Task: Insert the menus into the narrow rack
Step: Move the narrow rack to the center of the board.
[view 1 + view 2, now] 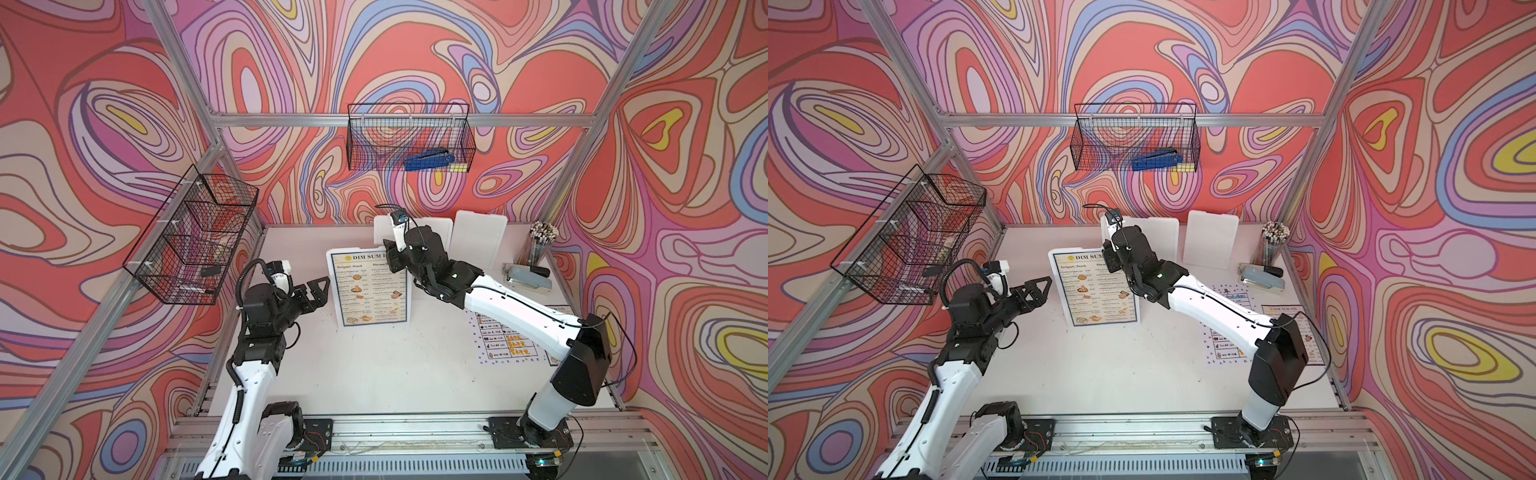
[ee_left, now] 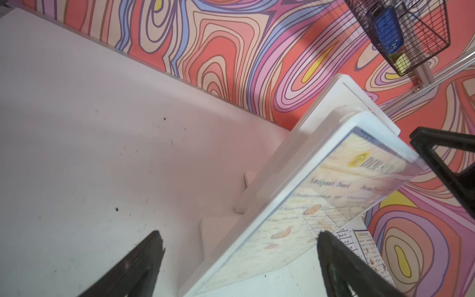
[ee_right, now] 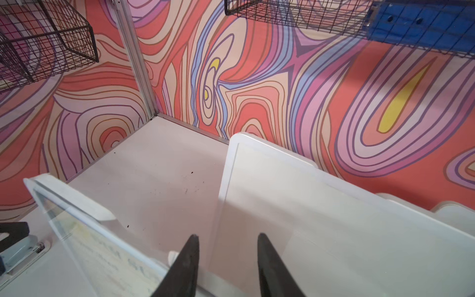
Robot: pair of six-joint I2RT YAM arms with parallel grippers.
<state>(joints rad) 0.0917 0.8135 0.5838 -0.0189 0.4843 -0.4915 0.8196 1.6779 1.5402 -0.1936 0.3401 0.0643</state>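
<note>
A blue-bordered "DIM SUM INN" menu (image 1: 368, 291) stands upright inside a white rack with a clear front (image 1: 332, 266) at mid-table. My left gripper (image 1: 318, 293) hovers just left of it, open and empty; in the left wrist view its fingers (image 2: 154, 246) are spread wide in front of the rack's edge (image 2: 257, 223). My right gripper (image 3: 227, 235) is at that rack's top right corner, open with nothing between its fingers, over the left edge of a second, empty white rack (image 3: 308, 195). A white table menu (image 1: 505, 345) and another "DIM SUM INN" menu (image 1: 1285, 316) lie flat under the right arm.
A third white rack (image 1: 478, 237) leans at the back. A cup of pencils (image 1: 540, 243) and a grey stapler (image 1: 528, 276) sit at the back right. Wire baskets hang on the back wall (image 1: 374, 141), holding a blue tool (image 1: 428, 160), and on the left wall (image 1: 191, 237).
</note>
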